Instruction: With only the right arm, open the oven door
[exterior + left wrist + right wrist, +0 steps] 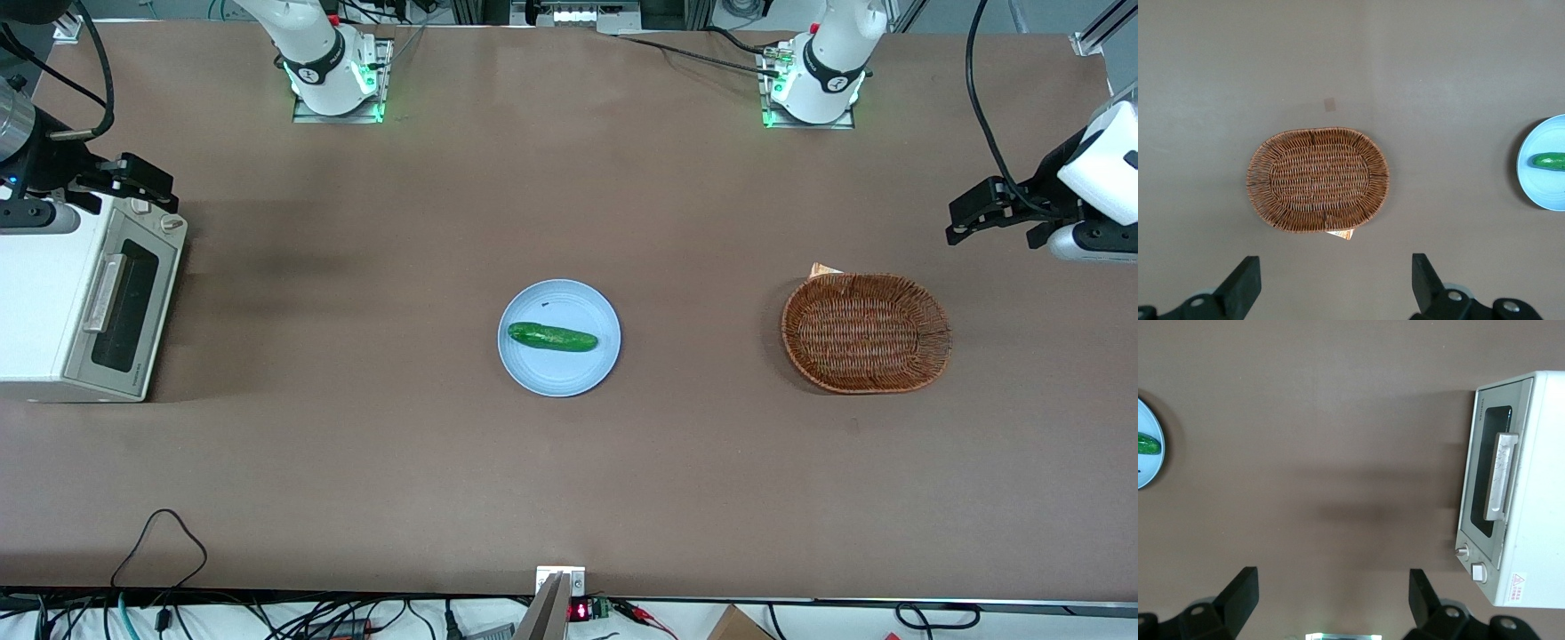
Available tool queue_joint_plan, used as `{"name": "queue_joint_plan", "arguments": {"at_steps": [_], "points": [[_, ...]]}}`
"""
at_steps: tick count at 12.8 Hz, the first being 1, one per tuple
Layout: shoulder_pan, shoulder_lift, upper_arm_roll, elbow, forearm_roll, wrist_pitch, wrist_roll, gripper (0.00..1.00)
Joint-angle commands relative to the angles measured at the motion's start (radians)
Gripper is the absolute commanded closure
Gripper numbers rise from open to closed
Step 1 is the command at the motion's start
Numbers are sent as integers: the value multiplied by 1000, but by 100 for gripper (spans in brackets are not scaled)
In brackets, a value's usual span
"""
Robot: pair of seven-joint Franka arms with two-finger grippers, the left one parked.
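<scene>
Cream oven door (123, 307) with dark glass; black end effector (1331, 597).

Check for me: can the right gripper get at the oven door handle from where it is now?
Probably yes. The gripper is open and sits above the oven's knob end, holding nothing. The door is shut, its handle bare, with nothing on or in front of it. The plate lies well off toward mid-table.

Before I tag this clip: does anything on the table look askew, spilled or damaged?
Mostly tidy. One oddity: a small tan scrap pokes out from under the wicker basket. The oven door is shut, the cucumber lies on its plate, and the open gripper hovers above the oven.
</scene>
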Motion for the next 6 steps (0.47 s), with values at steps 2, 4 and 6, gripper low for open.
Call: {"name": "queue_joint_plan", "arguments": {"at_steps": [2,4,6], "points": [[-6,8,3,12,5,-7,-1,1],[-6,5,3,12,3,-12,-7,1],[-6,5,3,11,5,-14,-12,0]]}}
